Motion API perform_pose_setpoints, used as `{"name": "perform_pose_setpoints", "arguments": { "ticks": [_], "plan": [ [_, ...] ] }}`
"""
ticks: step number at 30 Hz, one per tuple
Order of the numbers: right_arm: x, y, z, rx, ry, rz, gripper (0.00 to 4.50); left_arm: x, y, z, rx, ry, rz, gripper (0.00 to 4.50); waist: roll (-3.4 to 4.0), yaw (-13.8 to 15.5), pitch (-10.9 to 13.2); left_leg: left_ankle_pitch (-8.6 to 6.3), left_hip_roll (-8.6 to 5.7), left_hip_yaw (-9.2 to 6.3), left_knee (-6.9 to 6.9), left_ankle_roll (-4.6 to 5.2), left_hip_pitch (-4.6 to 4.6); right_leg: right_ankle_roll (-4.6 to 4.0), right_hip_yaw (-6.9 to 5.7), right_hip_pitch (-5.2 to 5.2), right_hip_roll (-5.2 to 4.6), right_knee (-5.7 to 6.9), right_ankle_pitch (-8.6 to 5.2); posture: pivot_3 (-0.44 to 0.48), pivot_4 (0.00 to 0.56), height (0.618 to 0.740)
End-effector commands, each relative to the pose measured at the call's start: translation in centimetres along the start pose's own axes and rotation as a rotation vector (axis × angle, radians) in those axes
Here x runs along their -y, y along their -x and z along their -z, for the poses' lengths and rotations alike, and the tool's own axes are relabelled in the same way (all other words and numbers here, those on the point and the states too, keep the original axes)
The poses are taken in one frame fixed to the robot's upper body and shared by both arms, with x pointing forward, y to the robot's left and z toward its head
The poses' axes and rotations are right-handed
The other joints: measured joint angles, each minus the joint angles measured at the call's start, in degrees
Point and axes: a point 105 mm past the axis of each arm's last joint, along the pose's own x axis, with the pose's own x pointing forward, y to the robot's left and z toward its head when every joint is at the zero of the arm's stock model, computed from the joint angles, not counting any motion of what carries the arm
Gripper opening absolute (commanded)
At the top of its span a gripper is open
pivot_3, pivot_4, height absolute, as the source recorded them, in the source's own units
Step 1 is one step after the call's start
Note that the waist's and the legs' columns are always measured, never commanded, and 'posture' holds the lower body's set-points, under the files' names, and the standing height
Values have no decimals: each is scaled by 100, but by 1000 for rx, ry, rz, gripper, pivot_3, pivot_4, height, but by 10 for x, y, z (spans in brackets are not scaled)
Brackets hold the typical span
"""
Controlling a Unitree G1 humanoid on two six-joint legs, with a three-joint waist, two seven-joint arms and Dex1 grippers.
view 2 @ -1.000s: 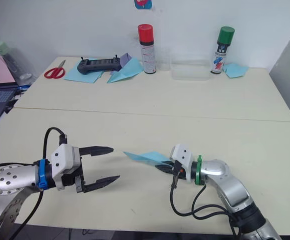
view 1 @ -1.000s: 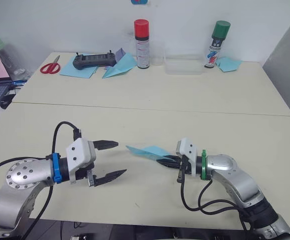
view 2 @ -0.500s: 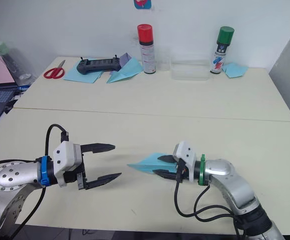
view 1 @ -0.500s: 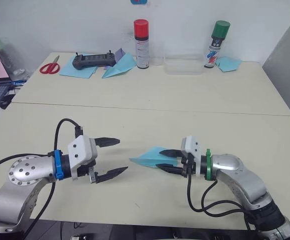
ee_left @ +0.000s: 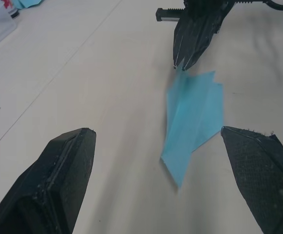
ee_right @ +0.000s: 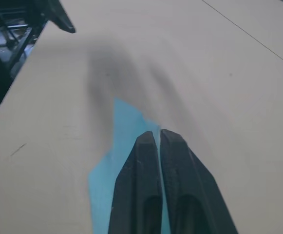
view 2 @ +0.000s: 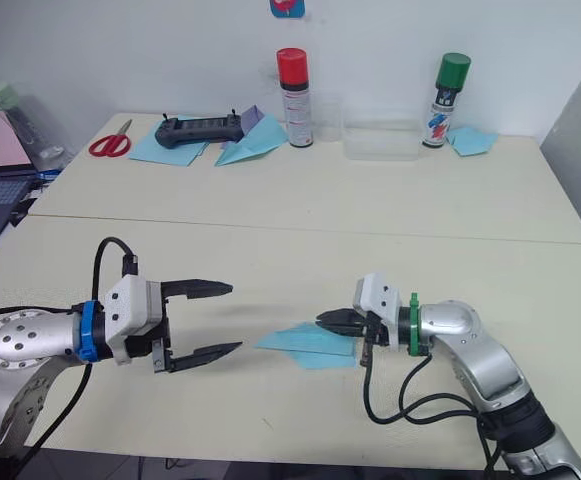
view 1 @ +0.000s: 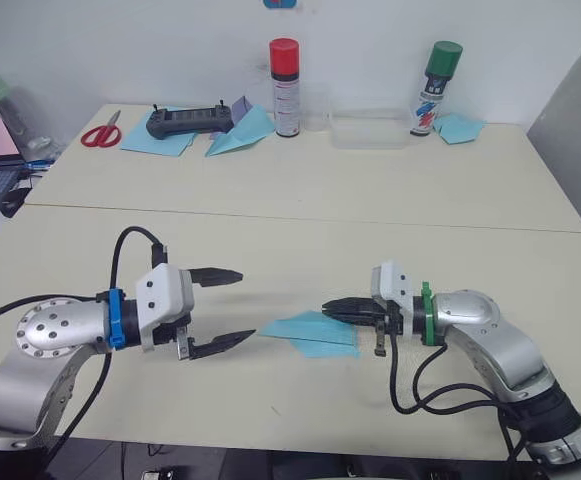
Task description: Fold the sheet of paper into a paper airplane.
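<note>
Cream counter, seam across the middle. Near its front edge, left pincer spread wide, holding nothing, aimed at the folded light-blue paper airplane lying flat on the counter between both arms. Right pincer pressed together, tips over the airplane's rear edge; grip on the paper impossible to tell. Along the back edge: red-capped spray can, green-capped can, scissors.

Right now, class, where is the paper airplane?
The paper airplane lies on the near table between both end effectors, its tail at the shut right end effector.
</note>
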Motion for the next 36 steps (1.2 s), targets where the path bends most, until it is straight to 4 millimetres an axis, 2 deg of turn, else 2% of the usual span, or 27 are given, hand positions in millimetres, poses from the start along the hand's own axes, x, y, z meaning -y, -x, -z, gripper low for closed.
{"name": "perform_pose_setpoints", "arguments": {
  "ticks": [1,4,8,11,14,19,22,24,27,30,33,35,36],
  "plan": [
    [-17,6,-16,49,76,-68,365,5,2,-12,20,-41,31,4500,0,2,0,0,0,0,0,0,0,0,0,0,0,0,0,0,150,740],
    [-25,5,-7,-1,104,-78,365,8,3,-11,22,-38,40,4500,0,4,0,0,1,0,1,0,2,2,0,0,0,1,-1,0,150,740],
    [-20,-2,10,-61,160,-47,365,13,1,-9,23,-33,48,4500,0,-7,0,1,2,1,4,0,8,3,1,2,1,8,-1,0,150,740],
    [-6,-11,26,-108,202,26,365,16,-1,-9,28,-28,53,4500,-2,-9,-1,1,1,1,8,-1,8,3,1,3,1,9,-1,0,150,740],
    [-6,-18,40,-143,225,30,365,18,-1,-8,27,-26,53,4500,-2,-7,-1,1,0,2,8,-1,8,2,2,3,1,9,-1,0,150,740],
    [3,-21,43,-144,268,59,365,17,-1,-8,27,-31,47,4500,-2,-4,-1,1,0,1,8,-1,7,-7,2,3,1,12,4,0,150,740],
    [6,-17,35,-95,235,78,365,16,-1,-8,27,-33,42,4500,-2,-4,-1,1,0,1,10,-1,8,-6,2,3,1,18,4,0,150,740],
    [1,-11,23,-48,215,62,744,15,0,-8,26,-34,37,4500,-1,0,-1,1,0,0,10,-1,8,-7,1,3,1,22,4,0,150,740],
    [-7,-5,16,-27,200,34,1648,14,0,-8,27,-33,32,4500,-2,5,-1,1,0,-1,10,-1,8,-7,1,3,1,23,3,0,150,740],
    [-9,-4,18,-42,197,43,2754,14,-1,-7,28,-32,32,4500,-2,6,-1,1,0,-1,10,-1,11,-6,1,3,1,28,3,0,150,740],
    [-1,-9,24,-63,208,71,3921,13,-4,-8,35,-33,33,4500,-2,4,-1,1,0,0,12,-1,15,-4,2,3,2,33,0,0,150,740],
    [4,-13,26,-67,207,87,4475,13,-5,-8,37,-34,34,4500,-2,3,-1,1,0,0,17,-1,16,-4,3,3,2,37,0,0,150,740],
    [6,-14,27,-68,206,92,4475,13,-5,-8,38,-35,35,4500,-2,1,-1,2,0,0,18,-1,15,-4,3,3,3,39,0,0,150,740]
  ]
}}
